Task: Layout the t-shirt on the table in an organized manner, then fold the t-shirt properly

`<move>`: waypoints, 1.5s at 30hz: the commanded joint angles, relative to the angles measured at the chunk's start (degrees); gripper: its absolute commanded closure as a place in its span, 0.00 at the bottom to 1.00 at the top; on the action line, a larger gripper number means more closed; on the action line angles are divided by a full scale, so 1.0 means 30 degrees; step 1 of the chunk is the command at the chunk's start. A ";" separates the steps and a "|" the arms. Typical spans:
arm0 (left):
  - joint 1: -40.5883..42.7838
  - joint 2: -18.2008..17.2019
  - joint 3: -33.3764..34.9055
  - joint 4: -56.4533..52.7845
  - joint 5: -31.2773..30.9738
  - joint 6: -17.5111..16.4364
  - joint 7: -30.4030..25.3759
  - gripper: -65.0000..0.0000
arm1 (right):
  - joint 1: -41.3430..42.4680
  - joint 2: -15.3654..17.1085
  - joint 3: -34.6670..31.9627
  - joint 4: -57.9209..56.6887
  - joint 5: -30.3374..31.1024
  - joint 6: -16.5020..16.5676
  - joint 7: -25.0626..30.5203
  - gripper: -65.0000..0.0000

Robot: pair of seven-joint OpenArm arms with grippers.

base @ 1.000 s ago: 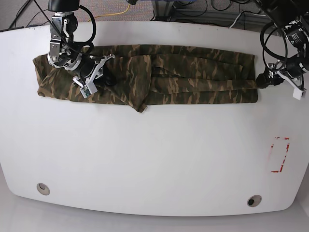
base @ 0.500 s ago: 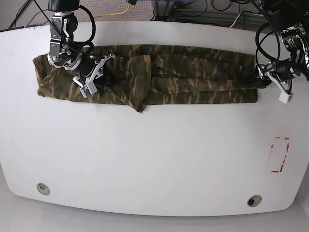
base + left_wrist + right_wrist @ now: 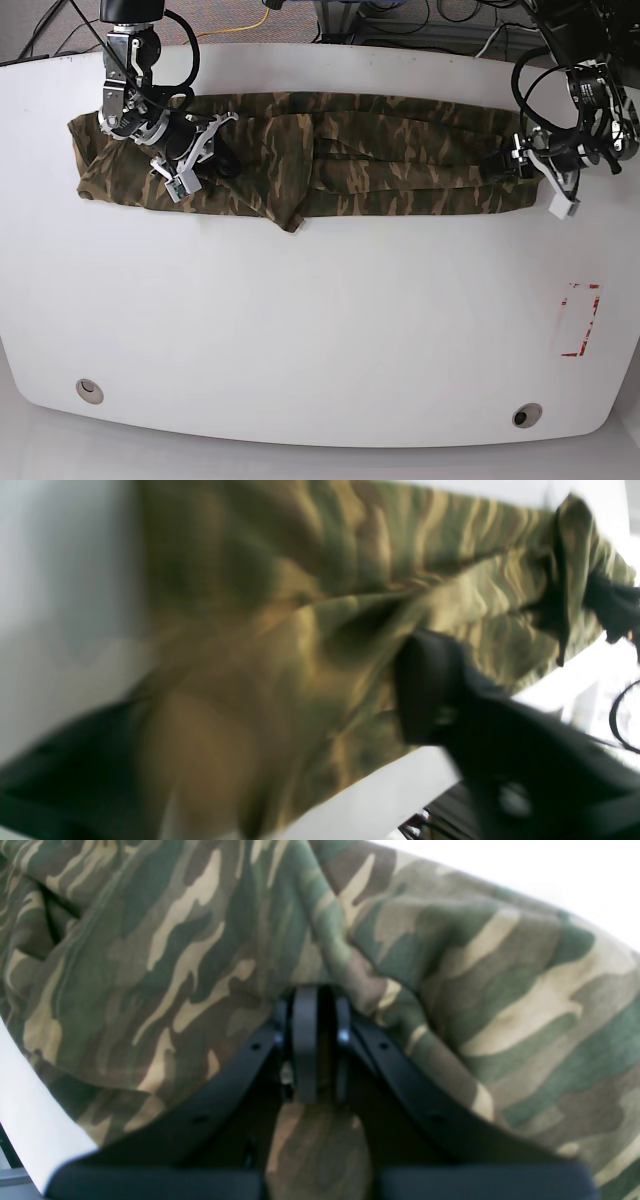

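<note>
Cloth is bunching right at our right gripper [image 3: 314, 1040]: its fingers [image 3: 305, 1040] are pressing together on a fold of the t-shirt [image 3: 300, 155], with camouflage fabric spreading ahead of them and to both sides. The t-shirt is lying as a long band across the table [image 3: 320, 330]. Our left gripper [image 3: 515, 160] is moving at the band's other end; one finger [image 3: 430, 695] is against the cloth, but blur is keeping us from telling its opening.
</note>
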 commanded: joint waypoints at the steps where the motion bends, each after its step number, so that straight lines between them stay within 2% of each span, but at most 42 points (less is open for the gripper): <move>1: -0.0060 -0.0201 0.0112 0.0232 0.0015 0.0000 0.0140 0.65 | -0.0075 0.0201 0.0020 0.0021 -0.0847 -0.0200 -0.1061 0.93; 3: -0.0089 -0.0201 0.0141 0.0232 0.0015 0.0000 0.0140 0.74 | -0.0075 0.0172 0.0020 0.0138 -0.0877 -0.0200 -0.1061 0.93; 6: -0.0089 -0.0171 0.0083 0.0232 0.0015 0.0000 0.0140 0.80 | -0.0075 0.0143 0.0020 0.0314 -0.0847 -0.0200 -0.1090 0.93; 10: -0.0089 -0.0171 0.0083 0.1082 0.0015 0.0088 0.0111 0.81 | -0.0105 0.0113 0.0020 0.0372 -0.0935 -0.0200 -0.1120 0.93; 16: 0.0028 -0.0171 0.0141 0.5302 0.0074 0.0206 0.0287 0.81 | -0.0105 0.0084 0.0020 0.0372 -0.0994 -0.0200 -0.1120 0.93; 20: -0.0089 -0.0171 0.0200 0.7177 0.0044 0.0733 0.0653 0.81 | -0.0075 0.0055 0.0020 0.0372 -0.0994 -0.0200 -0.1120 0.93; 28: -0.0001 -0.0142 0.3043 0.9199 -0.1216 0.0704 0.0653 0.81 | -0.0075 0.0055 0.0020 0.0343 -0.0994 -0.0200 -0.1120 0.93; 34: 0.0028 0.1440 0.5006 0.9170 -0.1333 0.0704 0.0653 0.81 | -0.0105 0.0055 0.0020 0.0314 -0.0994 -0.0200 -0.1120 0.93; 36: 0.0028 0.1909 0.5211 0.9170 -0.1304 0.0821 0.0653 0.81 | -0.0105 0.0055 0.0020 0.0314 -0.0994 -0.0200 -0.1120 0.93; 40: -0.0030 0.1851 0.5035 0.9170 -0.1304 0.0821 0.0653 0.78 | -0.0105 0.0055 0.0020 0.0314 -0.0994 -0.0200 -0.1120 0.93; 45: 0.0058 0.1118 0.3511 0.9228 -0.1655 0.0704 0.0653 0.57 | -0.0105 0.0055 0.0020 0.0372 -0.0994 -0.0200 -0.1120 0.93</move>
